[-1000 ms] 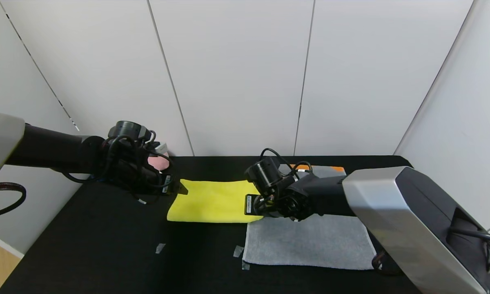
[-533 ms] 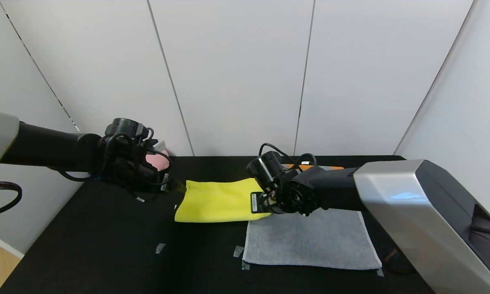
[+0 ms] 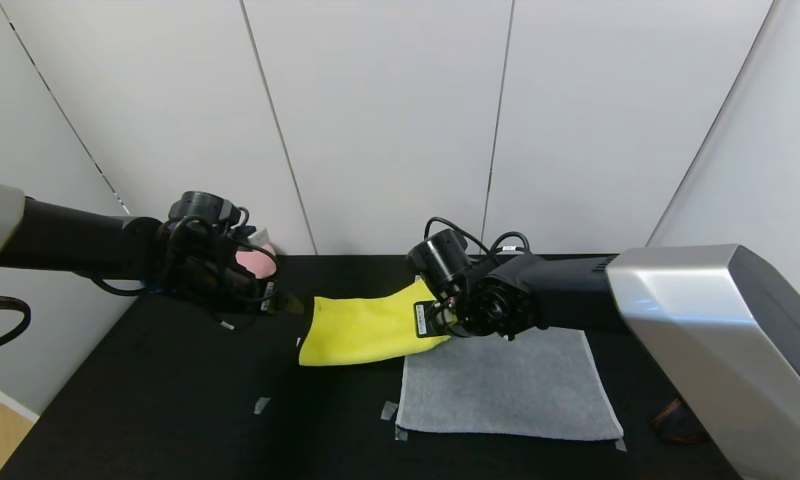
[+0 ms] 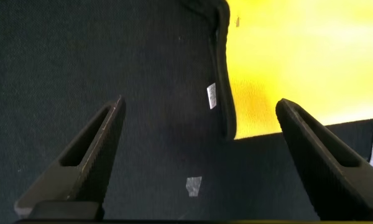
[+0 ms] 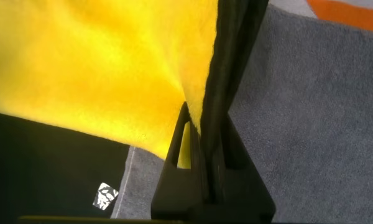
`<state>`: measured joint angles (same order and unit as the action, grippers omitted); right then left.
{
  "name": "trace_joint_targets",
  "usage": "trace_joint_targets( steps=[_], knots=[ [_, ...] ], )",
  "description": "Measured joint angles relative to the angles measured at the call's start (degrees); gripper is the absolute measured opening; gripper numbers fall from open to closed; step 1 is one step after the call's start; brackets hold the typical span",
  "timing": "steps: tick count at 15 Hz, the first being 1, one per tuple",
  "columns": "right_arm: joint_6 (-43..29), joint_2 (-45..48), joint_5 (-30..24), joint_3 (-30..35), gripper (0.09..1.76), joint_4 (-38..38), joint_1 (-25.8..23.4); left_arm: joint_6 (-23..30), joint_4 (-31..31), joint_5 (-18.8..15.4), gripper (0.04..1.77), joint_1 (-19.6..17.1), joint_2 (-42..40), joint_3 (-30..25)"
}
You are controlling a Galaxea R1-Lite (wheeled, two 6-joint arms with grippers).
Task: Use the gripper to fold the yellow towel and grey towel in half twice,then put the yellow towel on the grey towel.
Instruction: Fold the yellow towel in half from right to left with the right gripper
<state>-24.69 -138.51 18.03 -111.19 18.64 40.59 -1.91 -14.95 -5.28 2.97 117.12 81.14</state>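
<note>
The right wrist view shows the right claw [image 5: 202, 134] pinching the yellow towel [image 5: 105, 68].

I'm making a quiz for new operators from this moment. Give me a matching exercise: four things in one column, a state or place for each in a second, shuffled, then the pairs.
Column 1
1. left claw
2. right claw
3. yellow towel
4. grey towel

Column 2
A. lies flat on the black table, near side, right of centre
B. open, holding nothing, beside the yellow towel's left edge
C. one end lifted, the other end on the table
D. shut on the yellow towel's edge

Pairs: 1-B, 2-D, 3-C, 4-A
</note>
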Motion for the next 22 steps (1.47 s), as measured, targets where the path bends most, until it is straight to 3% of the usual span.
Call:
trace_joint_targets(
  steps=[6, 10, 22],
  knots=[
    [3.0, 0.7, -1.8, -0.1, 0.16, -9.0, 3.1, 0.1, 0.0, 0.0, 1.72, 0.0, -2.6, -2.5],
    [5.2, -0.3, -4.6, -0.1, 0.16, -14.7, 5.8, 0.2, 0.0, 2.3, 1.72, 0.0, -4.5, -4.5],
    [8.3, -9.7, -8.7, -0.6, 0.16, -30.4, 8.6, -0.4, 0.1, 2.4, 1.72, -1.0, -7.7, -10.2]
  ],
)
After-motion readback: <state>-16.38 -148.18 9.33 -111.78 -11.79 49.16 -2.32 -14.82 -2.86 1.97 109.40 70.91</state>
